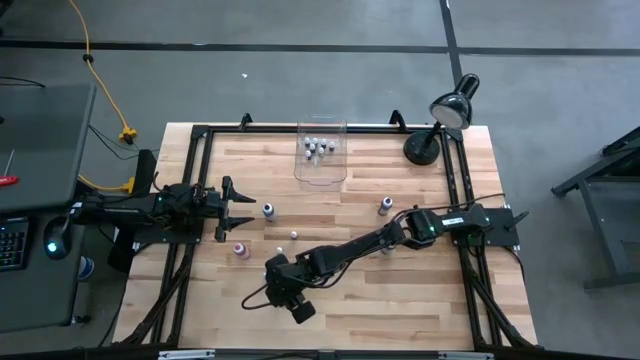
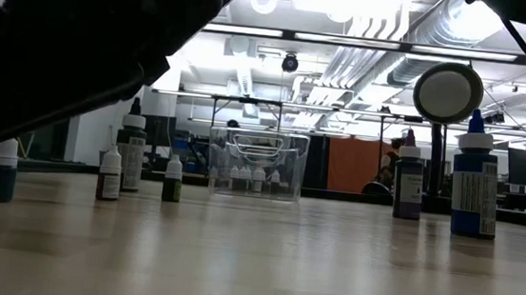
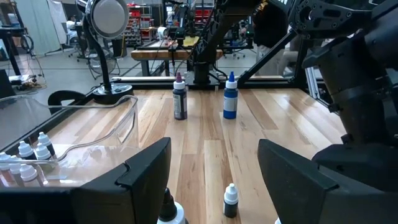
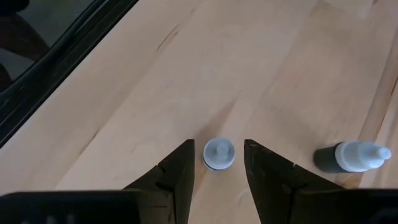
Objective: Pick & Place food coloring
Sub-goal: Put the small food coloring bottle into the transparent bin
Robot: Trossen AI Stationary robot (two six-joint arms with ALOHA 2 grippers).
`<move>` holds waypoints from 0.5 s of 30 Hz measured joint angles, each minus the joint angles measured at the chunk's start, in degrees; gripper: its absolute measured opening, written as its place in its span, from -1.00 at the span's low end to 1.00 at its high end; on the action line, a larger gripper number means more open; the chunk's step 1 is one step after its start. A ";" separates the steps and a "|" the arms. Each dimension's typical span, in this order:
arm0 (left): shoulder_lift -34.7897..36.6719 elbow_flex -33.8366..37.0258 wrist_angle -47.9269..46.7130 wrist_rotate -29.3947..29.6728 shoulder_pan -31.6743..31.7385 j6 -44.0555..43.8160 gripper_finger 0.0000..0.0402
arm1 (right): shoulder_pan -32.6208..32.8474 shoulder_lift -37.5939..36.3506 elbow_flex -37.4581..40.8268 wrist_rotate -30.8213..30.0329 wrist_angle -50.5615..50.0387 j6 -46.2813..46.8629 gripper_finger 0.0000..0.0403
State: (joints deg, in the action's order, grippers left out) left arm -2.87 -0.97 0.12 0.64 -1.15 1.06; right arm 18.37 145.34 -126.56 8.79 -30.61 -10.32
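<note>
My right gripper (image 4: 219,148) reaches to the table's near middle, slanting down, and is open. Its fingertips stand close on either side of a small food coloring bottle (image 4: 219,154) seen from above, with bare wood showing between its whitish cap and each finger. Another bottle (image 4: 351,157) stands upright next to it. In the high view the gripper (image 1: 280,283) hides that bottle. More bottles stand on the wood (image 1: 268,210) (image 1: 240,250) (image 1: 385,206). Several stand inside the clear bin (image 1: 320,155) at the far middle. My left gripper (image 3: 214,186) waits open at the left (image 1: 238,208).
A black desk lamp (image 1: 445,120) stands at the far right corner. Black frame rails (image 1: 195,160) border the table. Two taller bottles, purple (image 2: 409,179) and blue (image 2: 475,176), stand right of the bin (image 2: 257,164). Bare wood lies along the near edge.
</note>
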 joint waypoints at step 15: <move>0.00 -0.02 0.00 0.00 0.02 0.00 0.19 | 0.00 0.46 0.00 0.61 -0.45 0.47 -0.36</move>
State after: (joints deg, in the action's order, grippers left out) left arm -2.87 -0.99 0.12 0.64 -1.13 1.06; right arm 18.37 145.79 -126.56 9.40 -31.06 -9.85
